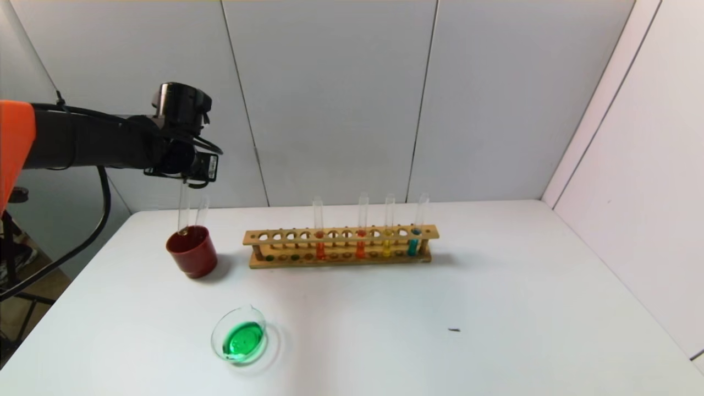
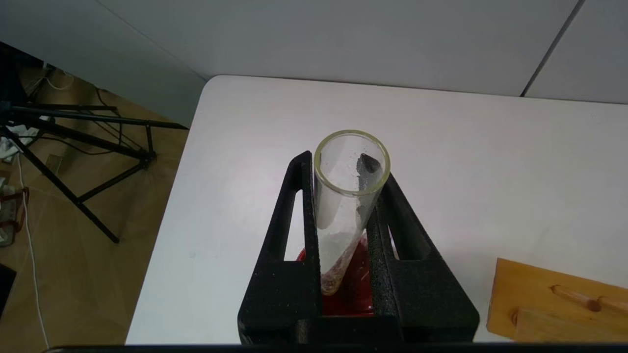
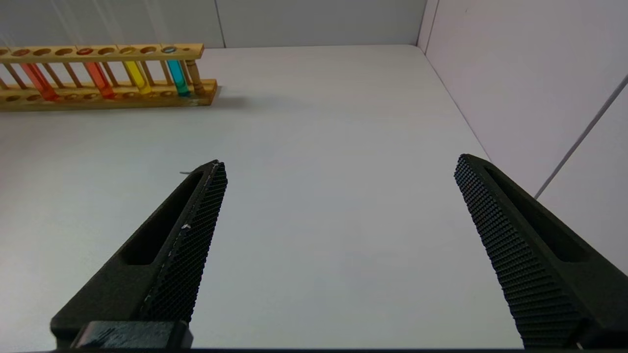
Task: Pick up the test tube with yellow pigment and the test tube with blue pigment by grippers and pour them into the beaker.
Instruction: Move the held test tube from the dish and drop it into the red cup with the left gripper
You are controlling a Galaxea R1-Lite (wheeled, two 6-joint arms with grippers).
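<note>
The black left gripper [image 1: 184,181] holds a clear, emptied glass test tube [image 1: 183,212] upright above the dark-red cup [image 1: 192,253]; a low glass beaker [image 1: 240,335] of green liquid sits nearer, left of the wooden rack [image 1: 341,246].

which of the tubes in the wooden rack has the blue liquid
The test tube with blue pigment, at the rack's end farthest from the red cup. Its neighbour holds yellow liquid, and the next two hold orange-red.

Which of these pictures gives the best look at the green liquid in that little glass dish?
The head view: the beaker stands unobstructed at the table's near left, green liquid pooled inside. The left wrist view looks down at the red cup instead, and the right wrist view faces the wooden rack; neither shows it.
</note>
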